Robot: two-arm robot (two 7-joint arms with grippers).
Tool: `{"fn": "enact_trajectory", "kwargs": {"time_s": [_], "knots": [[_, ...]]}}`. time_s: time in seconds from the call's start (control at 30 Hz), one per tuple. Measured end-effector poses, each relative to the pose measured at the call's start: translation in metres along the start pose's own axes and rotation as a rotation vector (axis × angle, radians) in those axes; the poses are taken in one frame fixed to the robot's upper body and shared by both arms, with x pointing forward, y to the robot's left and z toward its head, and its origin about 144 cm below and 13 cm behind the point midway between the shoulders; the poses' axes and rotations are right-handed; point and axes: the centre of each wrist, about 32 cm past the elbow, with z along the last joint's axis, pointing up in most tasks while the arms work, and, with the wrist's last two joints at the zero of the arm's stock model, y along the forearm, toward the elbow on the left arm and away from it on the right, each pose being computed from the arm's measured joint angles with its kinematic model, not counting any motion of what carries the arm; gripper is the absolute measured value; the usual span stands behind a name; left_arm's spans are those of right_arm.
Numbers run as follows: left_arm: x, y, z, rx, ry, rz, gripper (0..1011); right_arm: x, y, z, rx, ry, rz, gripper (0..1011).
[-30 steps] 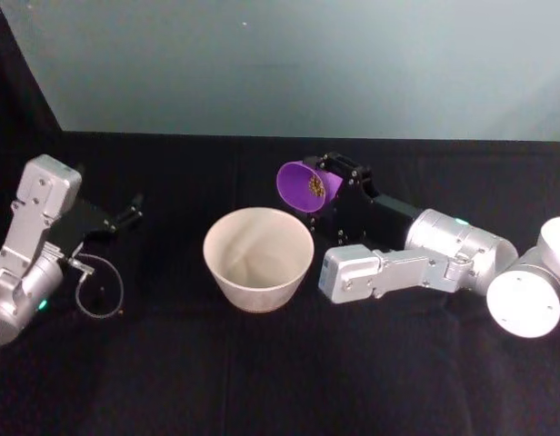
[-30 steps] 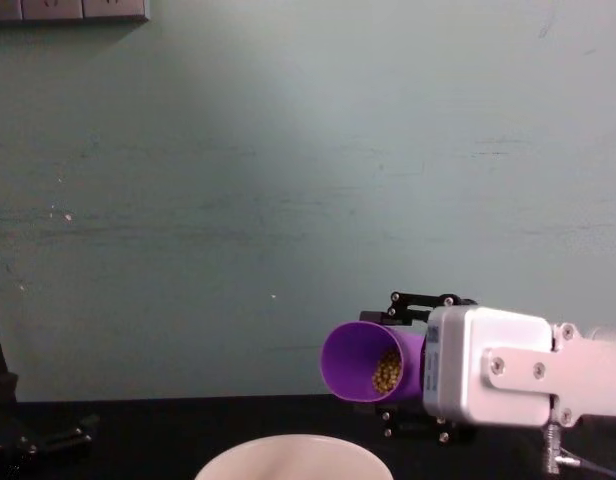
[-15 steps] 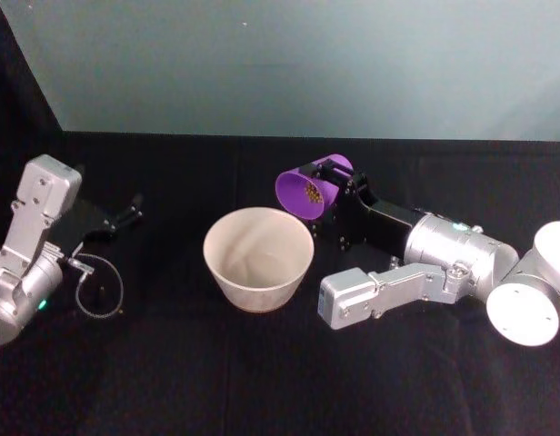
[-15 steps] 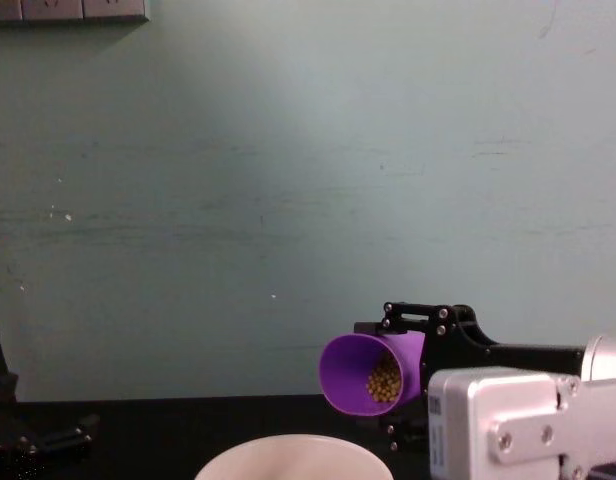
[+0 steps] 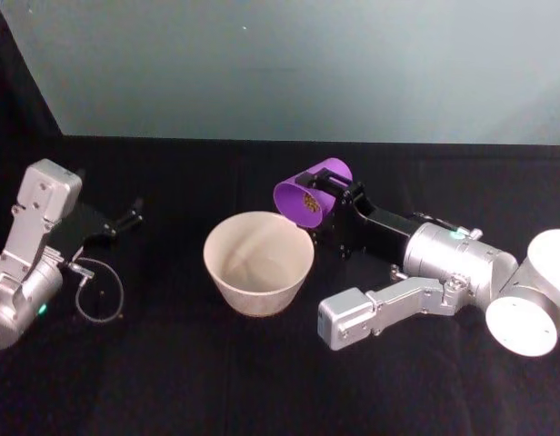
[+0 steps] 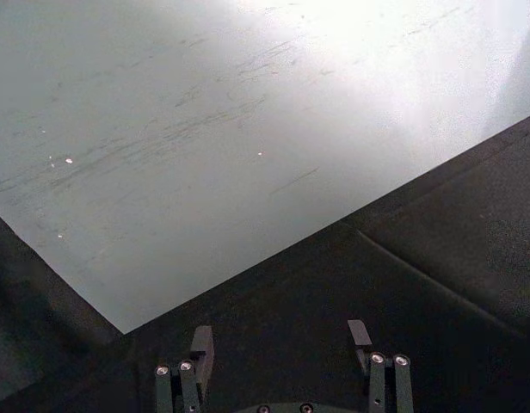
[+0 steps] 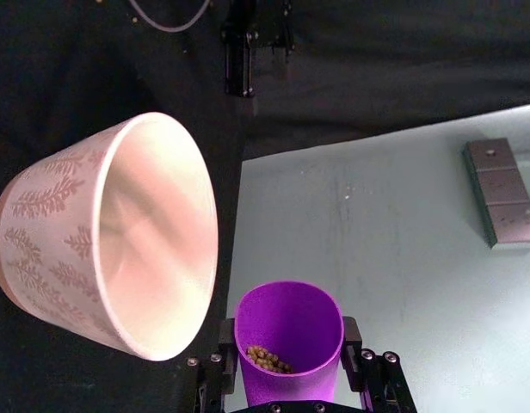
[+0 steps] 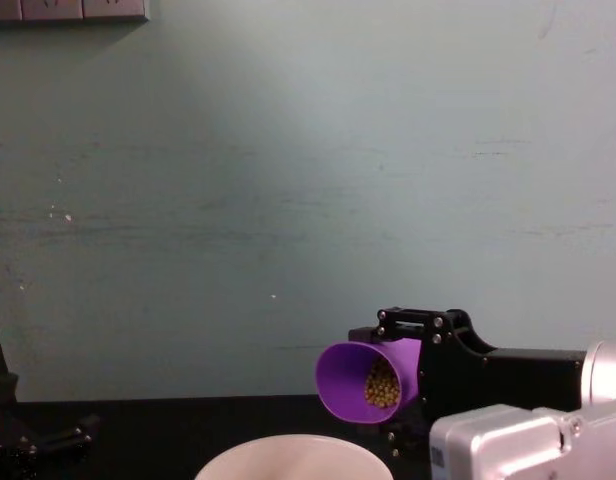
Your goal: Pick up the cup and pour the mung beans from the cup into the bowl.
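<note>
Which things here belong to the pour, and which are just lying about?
In the job: cup, tilted in the right gripper; mung beans inside it; bowl.
Lying about: left gripper, parked open; cable loop beside its arm; wall plate.

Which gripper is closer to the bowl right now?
Right. The right gripper holds the tilted cup just beside the bowl, at its right rim; the left gripper sits open, well off to its left.

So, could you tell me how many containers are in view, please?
2: the purple cup, tipped in the right claw, and the bowl standing on the table beside it.
</note>
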Motion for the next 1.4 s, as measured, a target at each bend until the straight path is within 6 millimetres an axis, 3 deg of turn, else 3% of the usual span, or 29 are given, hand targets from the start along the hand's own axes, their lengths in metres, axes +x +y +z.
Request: {"fn": "enact_trajectory", "kwargs": {"time_s": [1.4], "knots": [[0.0000, 0.0000, 0.0000, 0.000, 0.000, 0.000, 1011, -0.0065, 0.0016, 0.0028, 0.008, -0.232, -0.001, 716]]}}
